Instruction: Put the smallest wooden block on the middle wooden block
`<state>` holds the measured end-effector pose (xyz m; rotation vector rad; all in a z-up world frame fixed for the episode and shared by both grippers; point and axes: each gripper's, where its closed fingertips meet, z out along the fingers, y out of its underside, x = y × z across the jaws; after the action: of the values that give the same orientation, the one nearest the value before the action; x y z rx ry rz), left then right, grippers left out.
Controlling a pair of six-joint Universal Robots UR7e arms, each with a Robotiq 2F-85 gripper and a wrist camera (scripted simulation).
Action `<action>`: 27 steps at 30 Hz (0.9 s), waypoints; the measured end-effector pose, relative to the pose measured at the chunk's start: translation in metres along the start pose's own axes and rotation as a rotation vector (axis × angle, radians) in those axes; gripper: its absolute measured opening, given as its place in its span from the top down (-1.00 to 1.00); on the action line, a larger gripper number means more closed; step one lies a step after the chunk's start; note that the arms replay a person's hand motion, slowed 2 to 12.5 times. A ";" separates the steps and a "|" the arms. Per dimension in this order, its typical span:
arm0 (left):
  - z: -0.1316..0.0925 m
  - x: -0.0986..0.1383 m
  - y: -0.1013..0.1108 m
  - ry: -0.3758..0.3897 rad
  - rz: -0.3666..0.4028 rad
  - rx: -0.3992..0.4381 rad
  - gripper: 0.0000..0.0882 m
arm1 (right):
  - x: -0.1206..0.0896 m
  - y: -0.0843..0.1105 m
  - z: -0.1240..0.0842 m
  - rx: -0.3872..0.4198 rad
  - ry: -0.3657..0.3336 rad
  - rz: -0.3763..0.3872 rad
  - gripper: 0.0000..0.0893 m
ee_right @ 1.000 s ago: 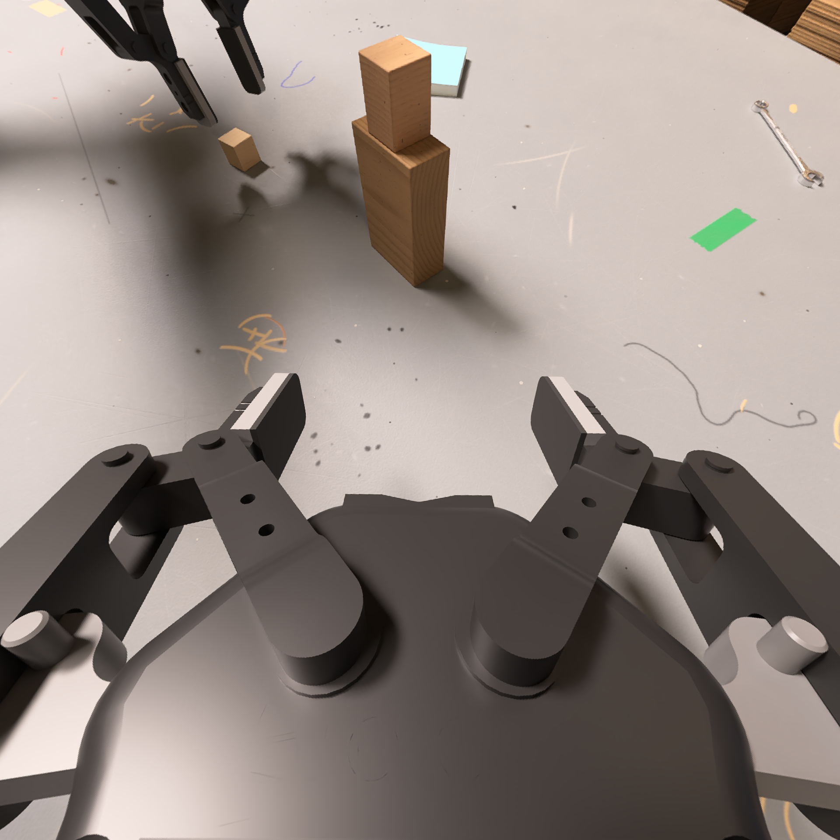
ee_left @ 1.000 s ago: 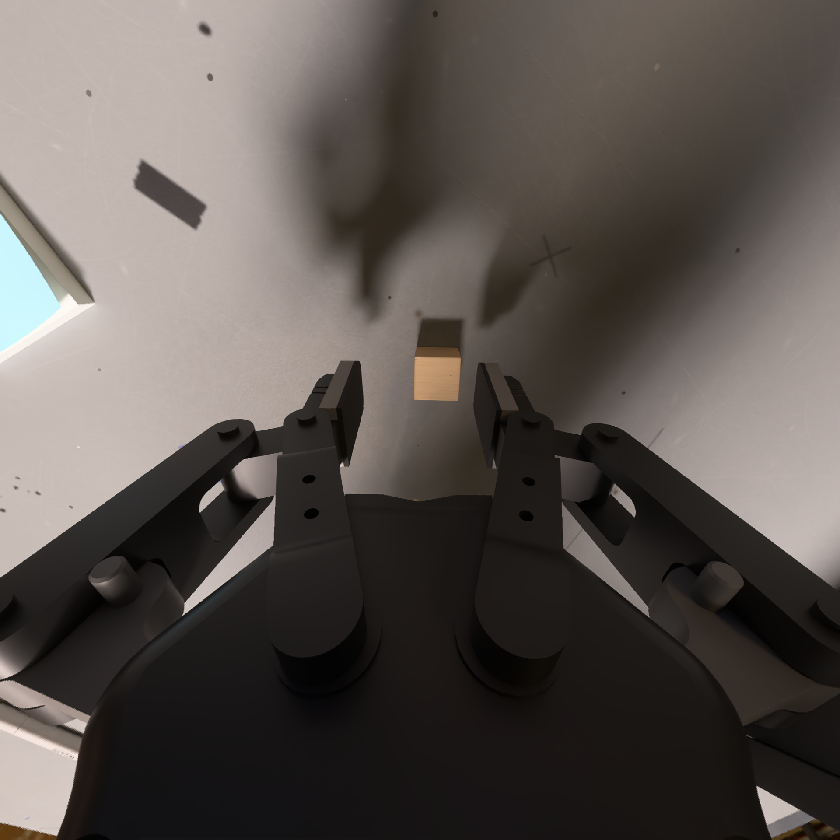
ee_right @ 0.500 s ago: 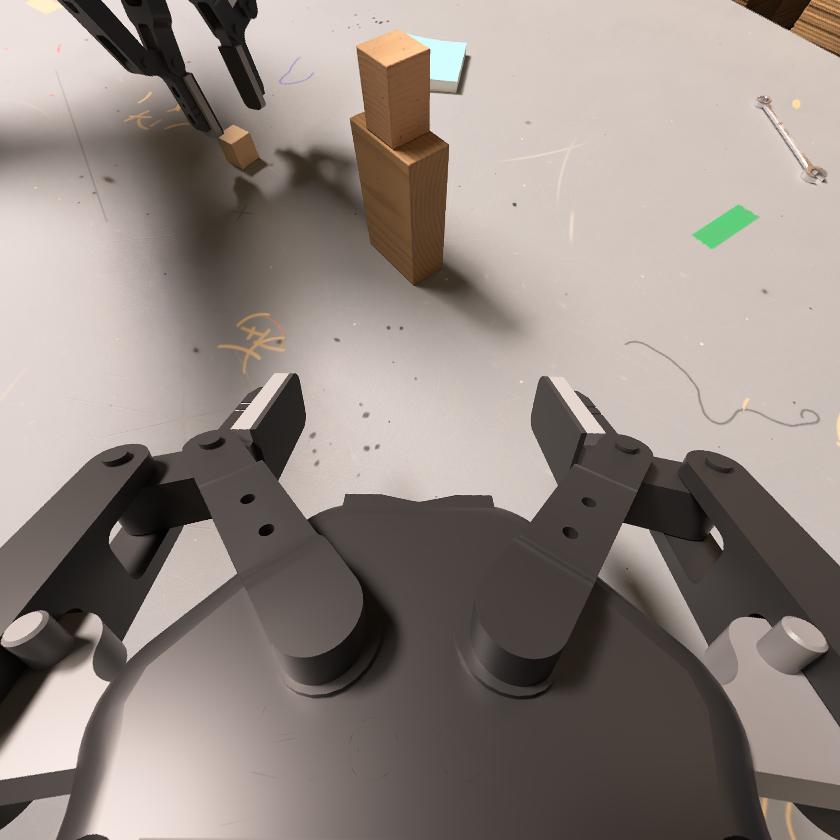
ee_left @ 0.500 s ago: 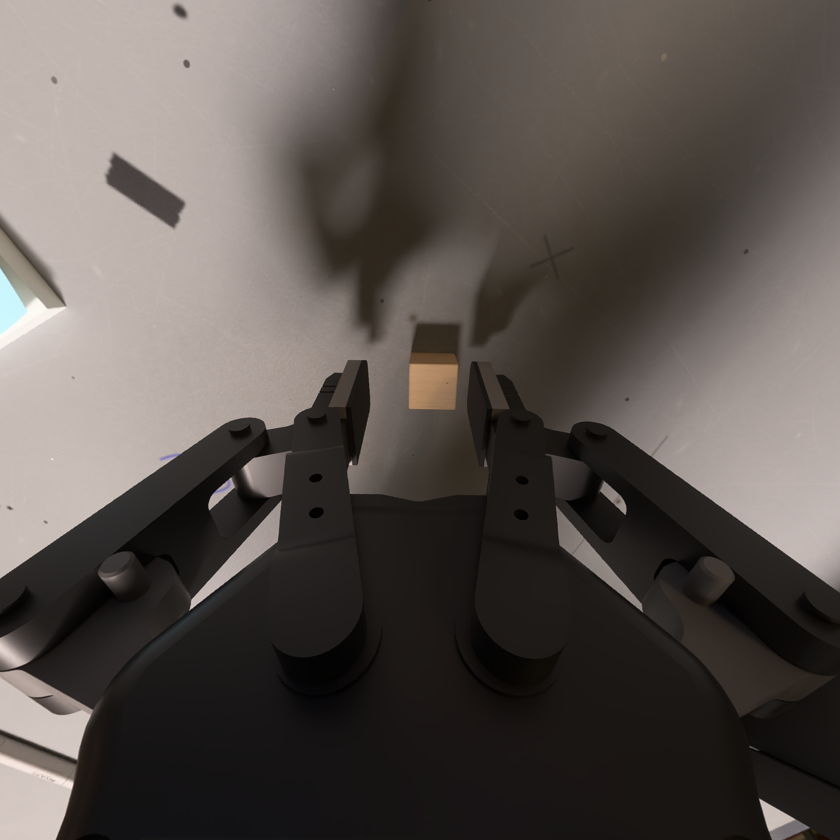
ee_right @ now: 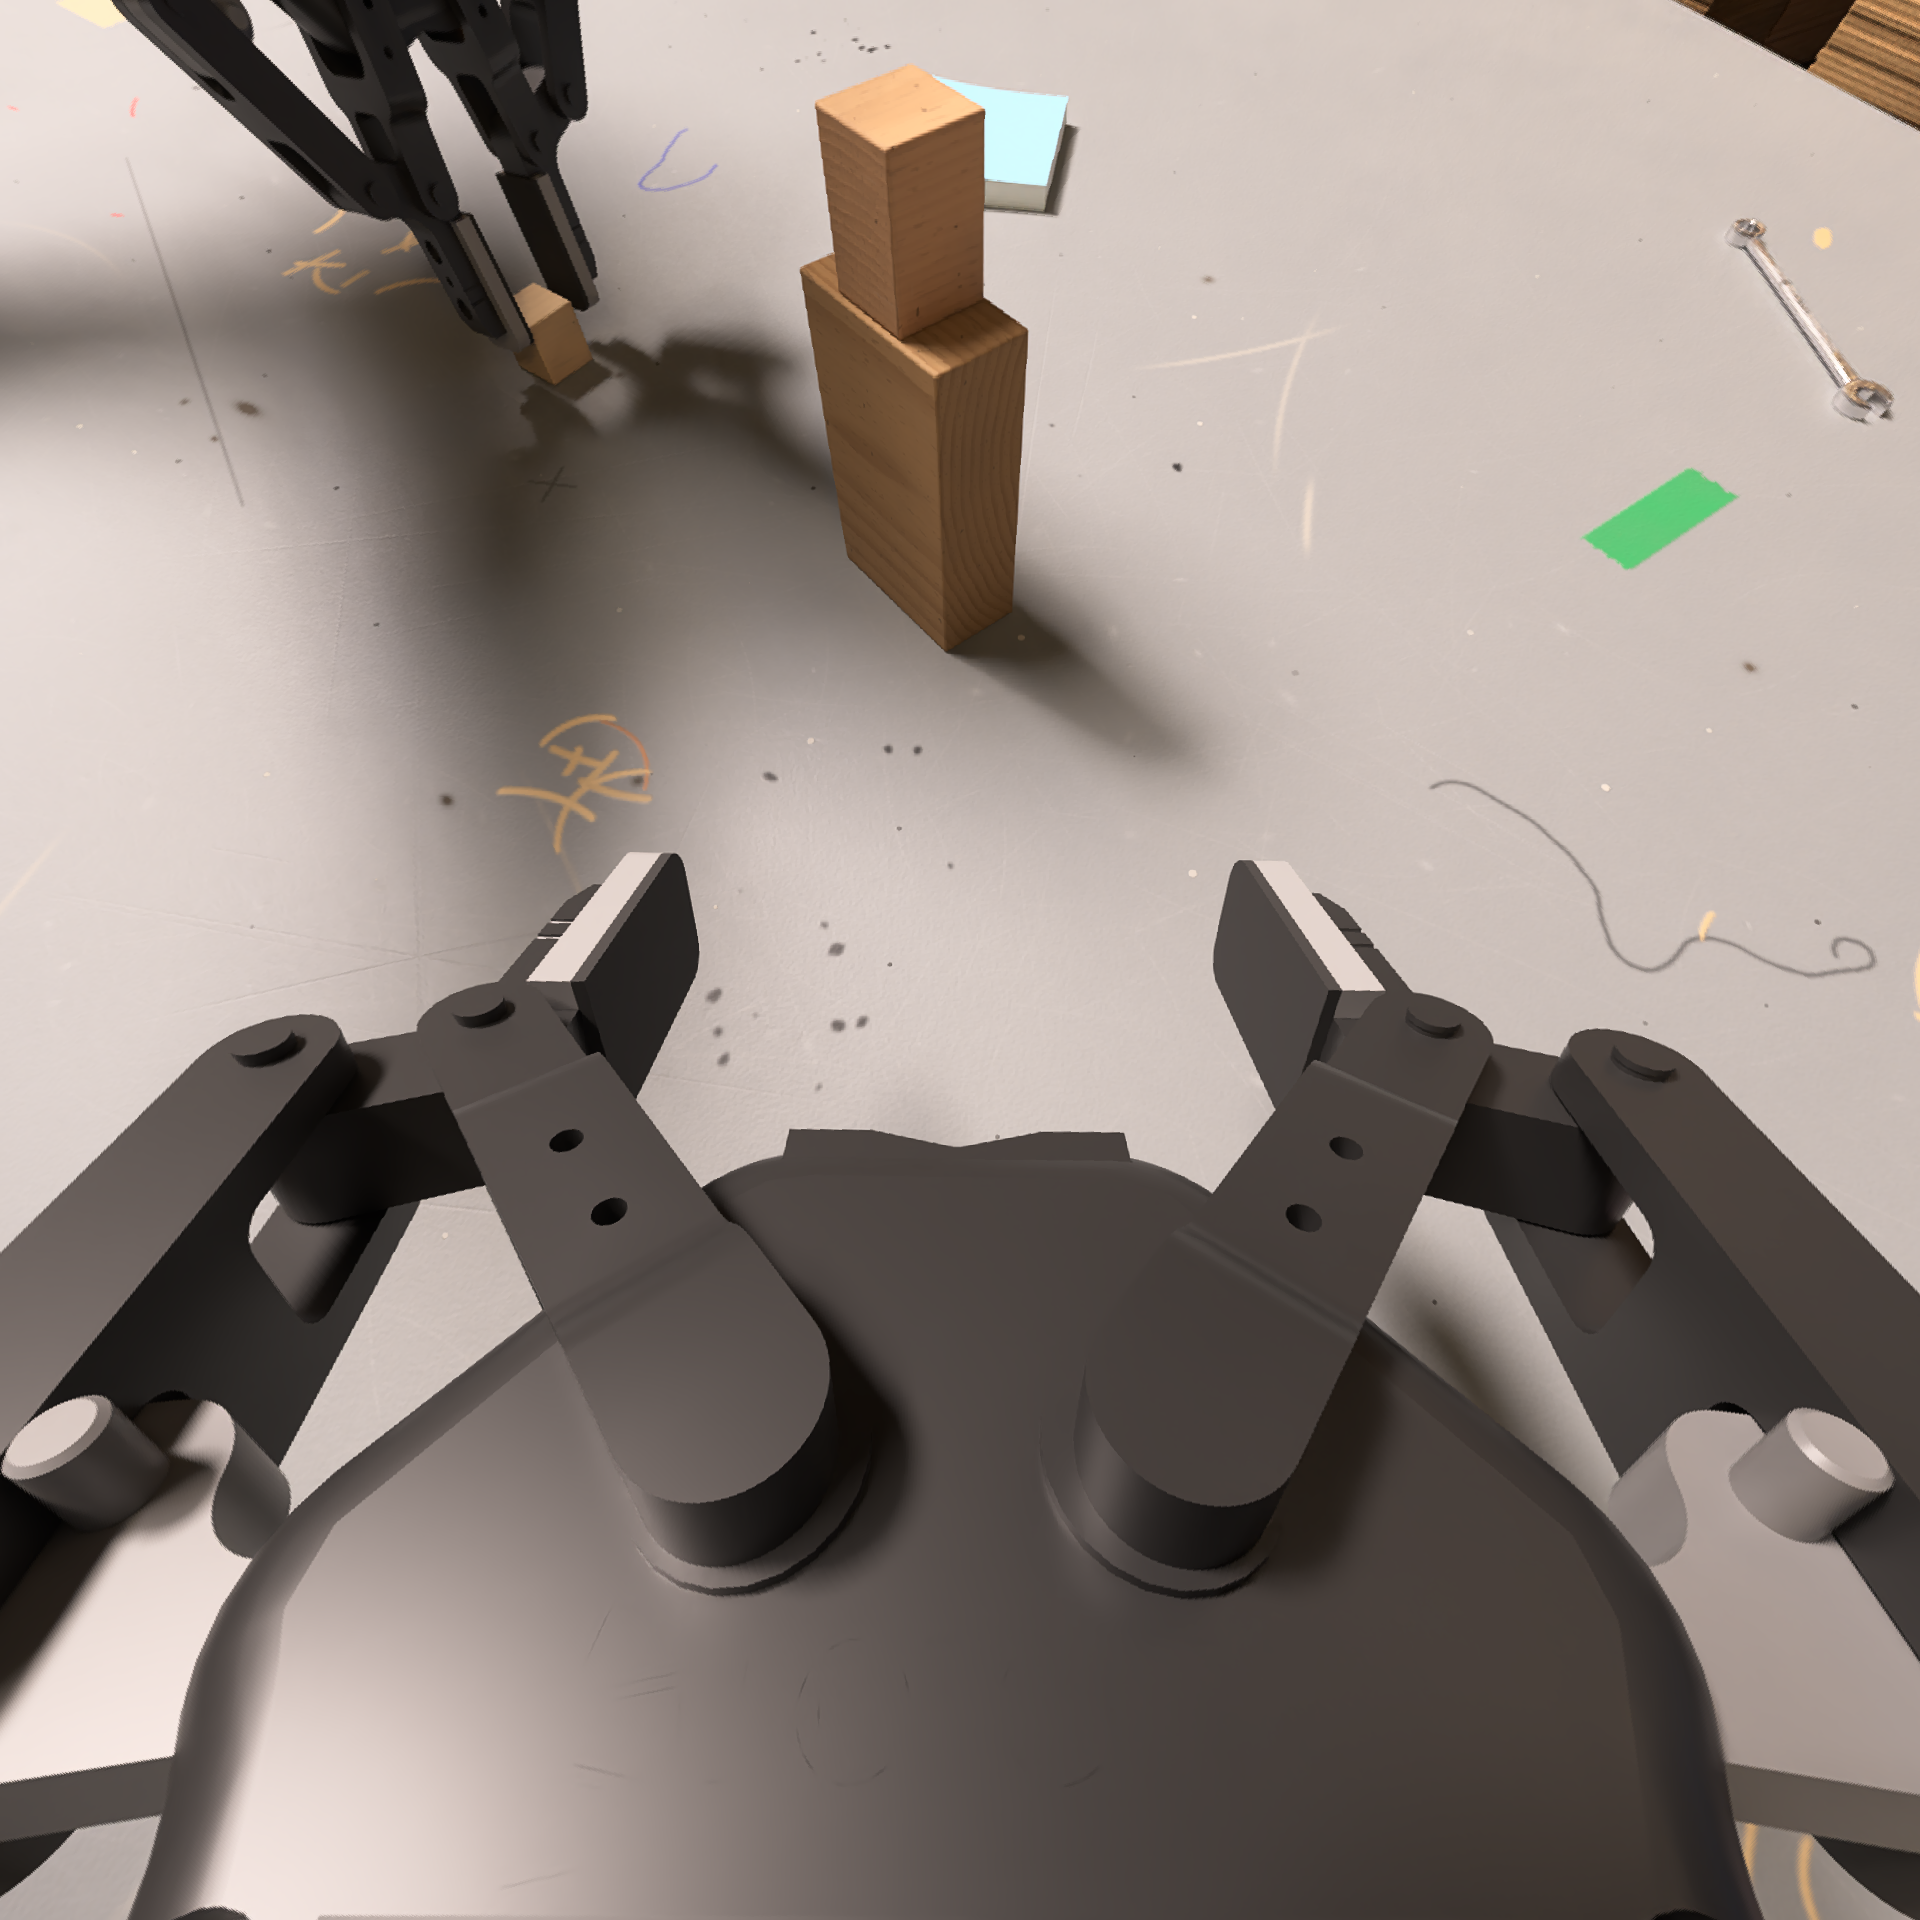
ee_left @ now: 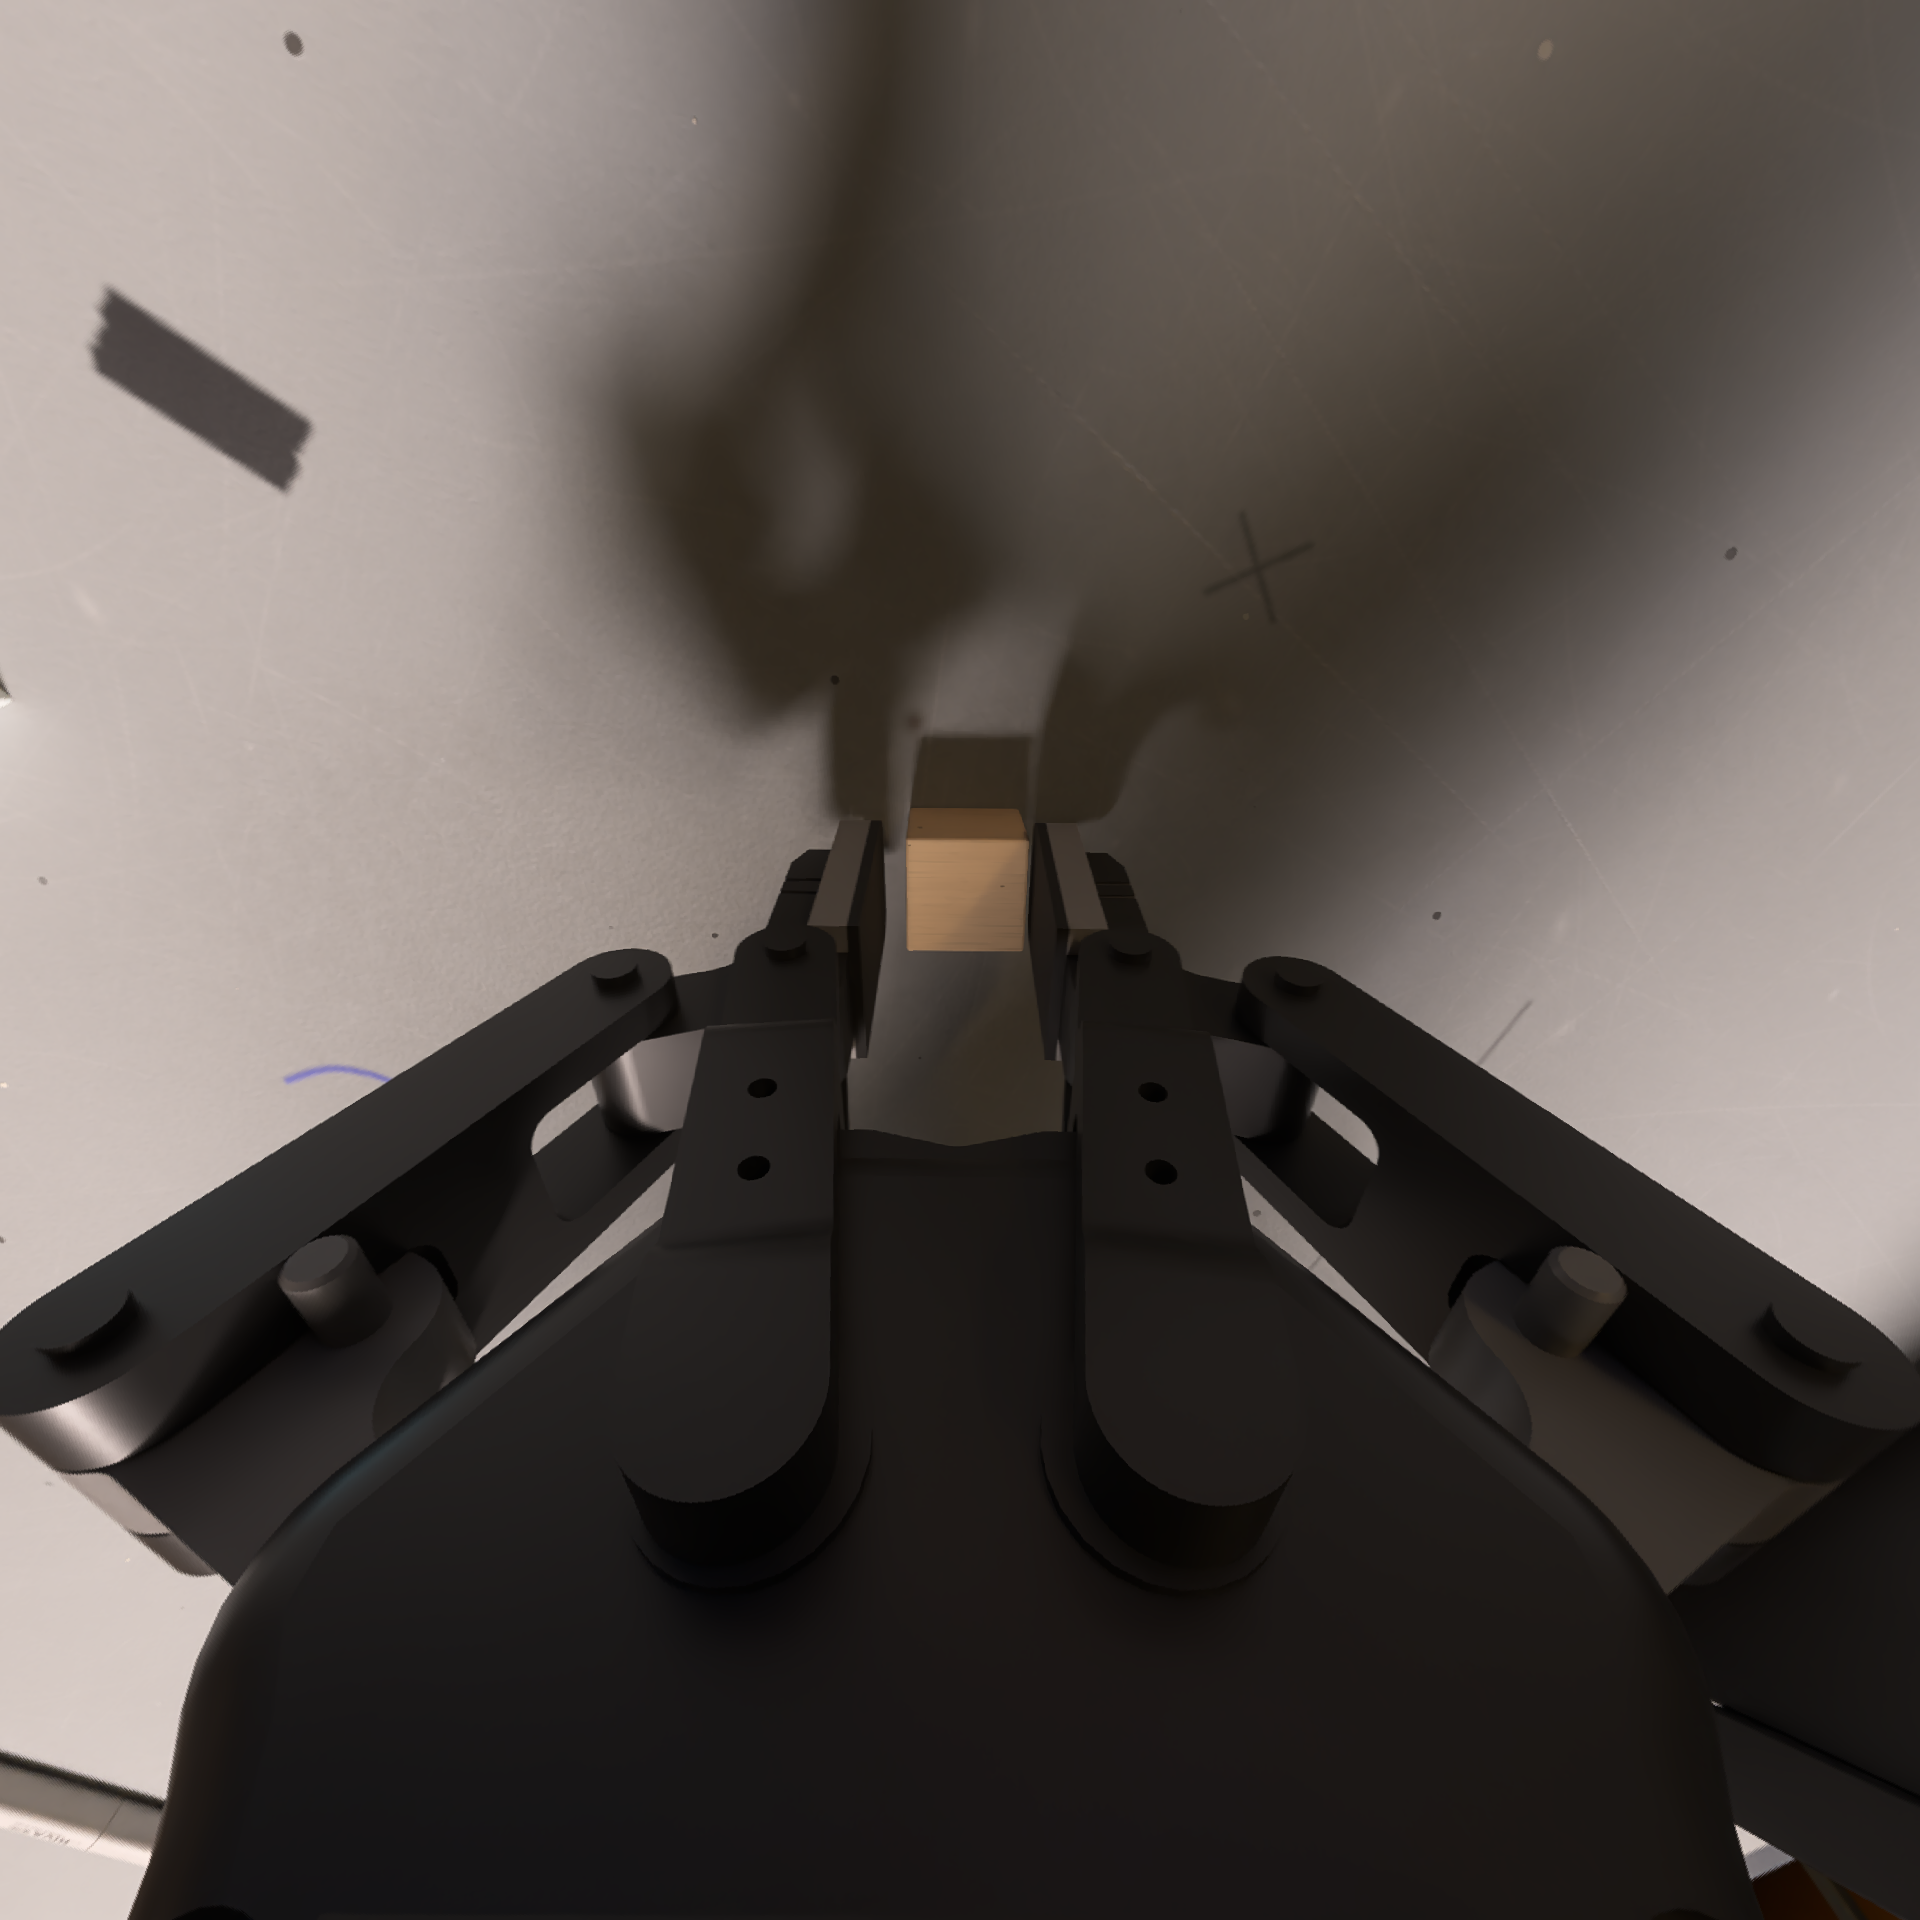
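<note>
The smallest wooden block (ee_left: 966, 894) rests on the grey table. My left gripper (ee_left: 956, 831) is lowered around it, jaws narrowed to nearly its width. The right pad sits at the block's side and a thin gap shows on the left. From the right wrist view, the left gripper (ee_right: 540, 301) straddles the small block (ee_right: 556, 338) at far left. The middle wooden block (ee_right: 899, 197) stands upright on the largest wooden block (ee_right: 925, 468). My right gripper (ee_right: 956, 914) is wide open, empty, hovering well in front of the stack.
A light blue pad (ee_right: 1023, 145) lies behind the stack. A wrench (ee_right: 1808, 322) and a green tape strip (ee_right: 1657, 517) lie to the right. A dark tape strip (ee_left: 197, 405) is left of the small block. The table edge (ee_right: 1849, 42) is at far right.
My left gripper has come down over the small block and its jaws have narrowed around it. The right gripper has not moved. The stack is unchanged.
</note>
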<state>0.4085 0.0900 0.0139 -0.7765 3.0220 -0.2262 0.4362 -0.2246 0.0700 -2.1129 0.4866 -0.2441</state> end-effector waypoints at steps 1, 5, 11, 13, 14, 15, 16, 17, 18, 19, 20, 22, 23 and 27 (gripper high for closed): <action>0.001 0.000 0.000 0.003 0.001 -0.002 0.48 | 0.000 0.000 0.000 0.000 0.001 0.000 -0.91; 0.001 0.001 0.000 0.016 0.000 -0.001 0.54 | 0.001 0.000 0.000 0.001 0.002 0.000 -0.91; 0.000 0.001 -0.001 0.025 -0.007 0.006 0.54 | 0.001 0.000 -0.001 0.004 0.000 0.003 -0.91; -0.002 0.001 -0.002 0.026 -0.011 0.009 0.54 | 0.001 0.000 -0.001 0.006 0.001 0.004 -0.91; -0.003 0.001 -0.003 0.026 -0.012 0.011 0.54 | 0.001 0.000 -0.001 0.006 0.001 0.005 -0.91; -0.004 0.000 -0.004 0.026 -0.013 0.013 0.54 | 0.001 0.000 -0.001 0.007 0.001 0.005 -0.91; -0.006 0.000 -0.005 0.027 -0.014 0.016 0.54 | 0.002 0.000 -0.001 0.007 0.002 0.006 -0.91; -0.007 0.000 -0.006 0.027 -0.015 0.018 0.54 | 0.002 0.000 -0.001 0.008 0.002 0.006 -0.91; -0.009 0.000 -0.007 0.026 -0.015 0.022 0.54 | 0.002 0.000 -0.002 0.008 0.002 0.006 -0.91; -0.011 -0.001 -0.008 0.024 -0.016 0.026 0.54 | 0.002 0.000 -0.002 0.008 0.003 0.006 -0.91; -0.013 -0.001 -0.010 0.023 -0.016 0.031 0.54 | 0.002 0.000 -0.002 0.008 0.003 0.006 -0.91; -0.017 -0.002 -0.014 0.018 -0.015 0.040 0.54 | 0.002 0.000 -0.002 0.009 0.003 0.006 -0.91; -0.019 -0.002 -0.016 0.015 -0.015 0.045 0.54 | 0.002 0.000 -0.002 0.009 0.003 0.006 -0.91; -0.030 -0.004 -0.024 -0.001 -0.011 0.064 0.54 | 0.002 -0.001 -0.002 0.009 0.001 0.006 -0.91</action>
<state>0.4226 0.0752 0.0468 -0.7885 2.9938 -0.3203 0.4375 -0.2266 0.0715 -2.1023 0.4917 -0.2440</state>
